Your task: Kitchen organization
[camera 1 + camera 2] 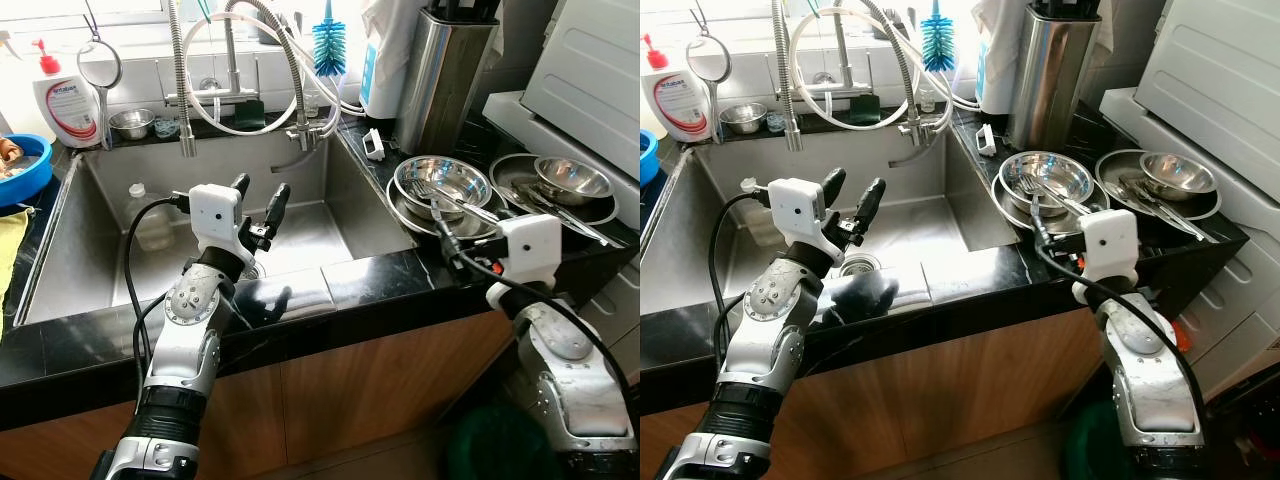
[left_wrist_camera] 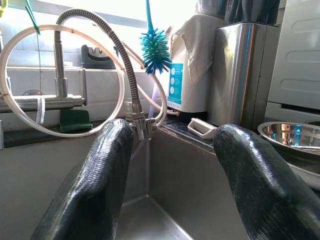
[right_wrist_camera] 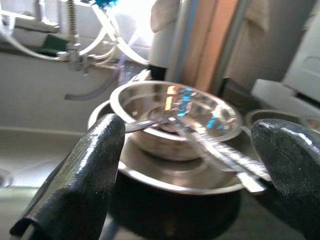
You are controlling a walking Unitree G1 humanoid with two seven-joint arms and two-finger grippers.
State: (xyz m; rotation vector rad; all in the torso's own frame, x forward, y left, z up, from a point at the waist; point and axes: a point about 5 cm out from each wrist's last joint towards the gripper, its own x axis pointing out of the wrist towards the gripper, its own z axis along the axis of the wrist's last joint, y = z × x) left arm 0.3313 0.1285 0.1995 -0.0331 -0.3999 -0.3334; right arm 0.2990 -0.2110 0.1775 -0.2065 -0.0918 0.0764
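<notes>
Approaching the steel bowl (image 1: 442, 184) with utensils (image 3: 210, 145) on the desk, I hold right gripper (image 3: 190, 170) jaws apart, left gripper (image 1: 262, 200) jaws apart over the sink (image 1: 80, 250); next, closing on the rim.

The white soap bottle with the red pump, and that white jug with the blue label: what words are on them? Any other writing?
White soap bottle with the red pump: red lettering on its label, too small and blurred to read.
White jug with the blue label: small white marks and print on the label, too blurred to read.
No other readable words, numbers or signs.
</notes>
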